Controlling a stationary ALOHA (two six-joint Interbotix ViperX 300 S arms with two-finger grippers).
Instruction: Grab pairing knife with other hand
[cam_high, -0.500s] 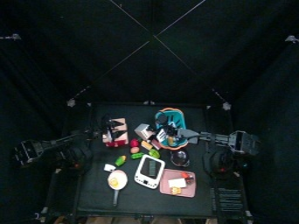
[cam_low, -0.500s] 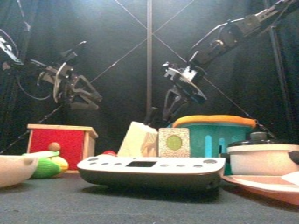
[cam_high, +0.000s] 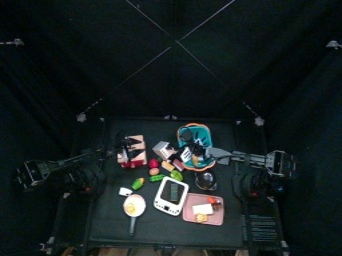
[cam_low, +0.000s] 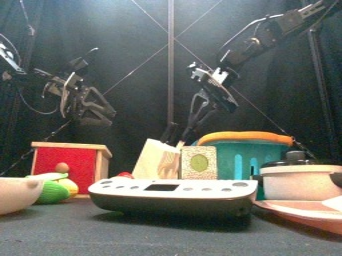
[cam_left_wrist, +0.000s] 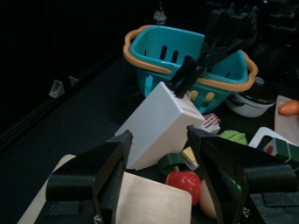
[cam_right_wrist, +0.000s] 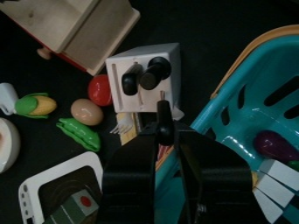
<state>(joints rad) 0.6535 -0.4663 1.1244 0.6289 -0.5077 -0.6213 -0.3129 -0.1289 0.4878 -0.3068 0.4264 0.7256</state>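
Paring knife (cam_right_wrist: 163, 122) clamped in right gripper (cam_right_wrist: 163, 131), blade down over knife block (cam_right_wrist: 142, 79) at frame centre; left gripper (cam_left_wrist: 163, 157) wide apart, nearby.

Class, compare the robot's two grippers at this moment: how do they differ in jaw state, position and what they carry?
The left gripper has its jaws spread wide and empty, while the right gripper has its jaws closed on a knife handle. In the front view the left gripper hangs off to the side, away from the white knife block, while the right one hovers above it. Both are black two-jaw grippers.
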